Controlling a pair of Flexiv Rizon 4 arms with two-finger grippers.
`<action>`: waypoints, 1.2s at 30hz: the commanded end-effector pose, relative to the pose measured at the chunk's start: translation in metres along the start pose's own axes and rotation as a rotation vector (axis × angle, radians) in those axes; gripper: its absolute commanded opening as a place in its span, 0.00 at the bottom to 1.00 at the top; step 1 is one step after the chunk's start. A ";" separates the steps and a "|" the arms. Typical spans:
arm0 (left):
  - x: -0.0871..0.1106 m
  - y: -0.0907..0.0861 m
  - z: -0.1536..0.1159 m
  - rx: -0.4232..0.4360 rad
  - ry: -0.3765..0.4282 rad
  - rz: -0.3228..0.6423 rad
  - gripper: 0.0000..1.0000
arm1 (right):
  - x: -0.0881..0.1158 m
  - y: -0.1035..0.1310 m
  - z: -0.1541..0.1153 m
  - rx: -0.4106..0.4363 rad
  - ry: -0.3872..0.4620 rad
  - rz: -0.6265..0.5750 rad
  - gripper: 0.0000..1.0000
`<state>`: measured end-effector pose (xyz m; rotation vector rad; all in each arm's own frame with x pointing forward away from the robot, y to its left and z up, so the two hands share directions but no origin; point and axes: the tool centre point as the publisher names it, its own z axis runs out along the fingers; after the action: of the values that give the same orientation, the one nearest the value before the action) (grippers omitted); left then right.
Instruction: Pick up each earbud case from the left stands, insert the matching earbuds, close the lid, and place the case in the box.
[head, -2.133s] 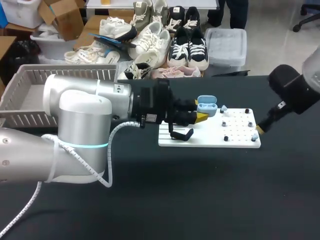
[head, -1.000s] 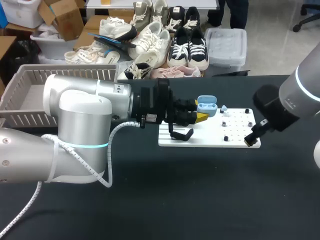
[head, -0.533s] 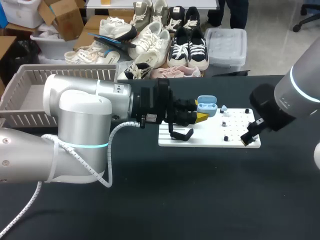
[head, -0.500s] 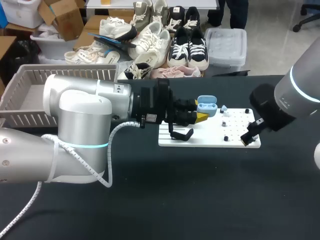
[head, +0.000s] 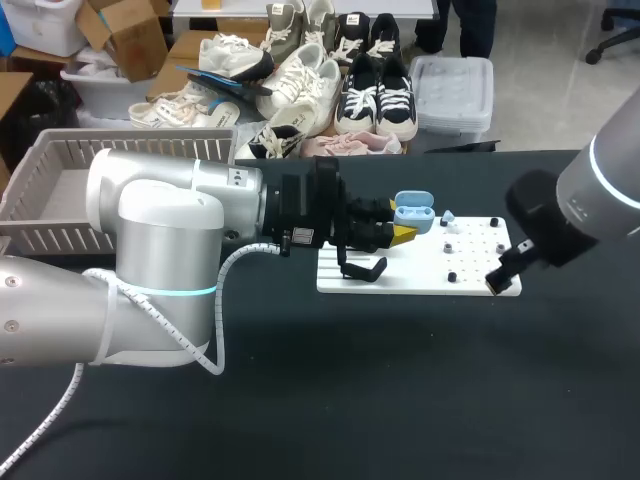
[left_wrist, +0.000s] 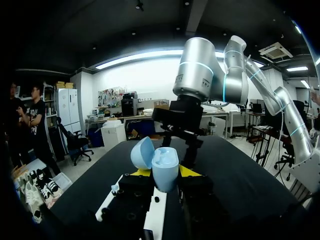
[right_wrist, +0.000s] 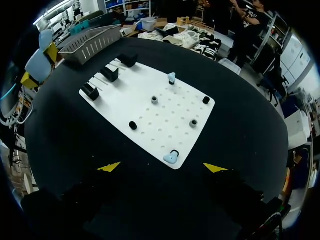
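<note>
A black counter (head: 400, 380) is seen carrying a grey basket (head: 60, 160) at its far left and a white board (head: 420, 275) near the middle. The left pincer (left_wrist: 165, 172) is set above the board's left part, pinched from both sides on a light-blue case (left_wrist: 159, 159) whose lid is swung open. The right pincer (right_wrist: 162, 167) is spread wide with nothing gripped, hung over the board's near right corner. A pale blue earbud (right_wrist: 171, 158) is seated at that corner, just ahead of the spread fingers. A second earbud (right_wrist: 171, 77) is seated at the board's far edge.
</note>
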<state>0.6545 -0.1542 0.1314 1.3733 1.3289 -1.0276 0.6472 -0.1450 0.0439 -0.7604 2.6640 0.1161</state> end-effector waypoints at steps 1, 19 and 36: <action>0.000 -0.001 0.001 -0.008 -0.001 0.001 0.00 | 0.006 0.003 -0.002 0.376 -0.009 0.005 1.00; 0.000 -0.001 0.001 -0.008 -0.001 0.001 0.00 | 0.011 0.000 -0.006 0.398 -0.003 0.015 1.00; 0.000 -0.001 0.001 -0.008 -0.001 0.001 0.00 | 0.005 0.005 0.001 0.342 -0.017 0.015 1.00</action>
<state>0.6545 -0.1542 0.1314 1.3733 1.3289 -1.0275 0.6466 -0.1423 0.0418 -0.7435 2.6624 0.1098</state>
